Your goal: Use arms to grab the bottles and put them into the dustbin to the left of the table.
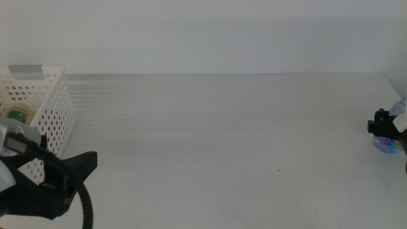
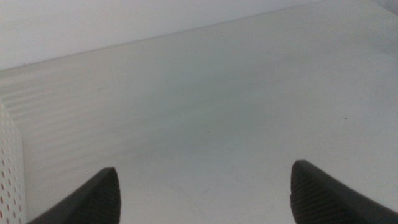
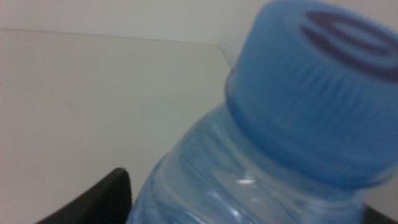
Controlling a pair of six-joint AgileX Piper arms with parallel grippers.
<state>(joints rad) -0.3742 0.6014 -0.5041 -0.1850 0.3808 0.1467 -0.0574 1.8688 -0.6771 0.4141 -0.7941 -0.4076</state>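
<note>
A small clear water bottle [image 3: 249, 155] with a blue cap [image 3: 317, 93] fills the right wrist view, tilted between the jaws of my right gripper [image 3: 249, 205]. In the middle view that gripper [image 1: 383, 125] sits at the table's far right edge, closing around the bottle [image 1: 388, 145], whose base is at the tabletop. The white perforated dustbin [image 1: 54, 105] stands at the far left. My left gripper [image 1: 76, 170] hovers just in front of it, open with nothing between its jaws [image 2: 205, 183]. A yellow-green object [image 1: 18, 115] shows inside the bin.
The white-grey table [image 1: 222, 140] stretches bare between the two arms. The bin's holed wall [image 2: 9, 180] lies close beside the left gripper. A thick black cable [image 1: 86, 203] hangs from the left arm.
</note>
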